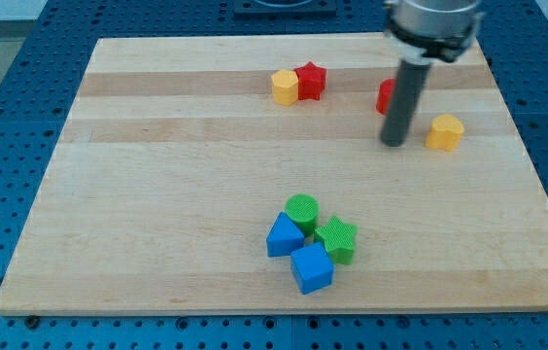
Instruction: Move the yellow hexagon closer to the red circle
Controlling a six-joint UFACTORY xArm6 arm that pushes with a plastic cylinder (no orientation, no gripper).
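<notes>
A yellow hexagon (285, 87) sits near the view's top centre, touching a red star (311, 80) on its right. A red block (385, 95), likely the red circle, lies further right, mostly hidden behind my rod. My tip (393, 144) rests on the board just below that red block, well right of the hexagon. Another yellow block (445, 131), perhaps a heart, lies just right of my tip.
Near the view's bottom centre is a cluster: a green circle (301, 209), a green star (337, 239), a blue triangle (282, 236) and a blue cube (311, 267). The wooden board (157, 194) ends at a blue perforated surround.
</notes>
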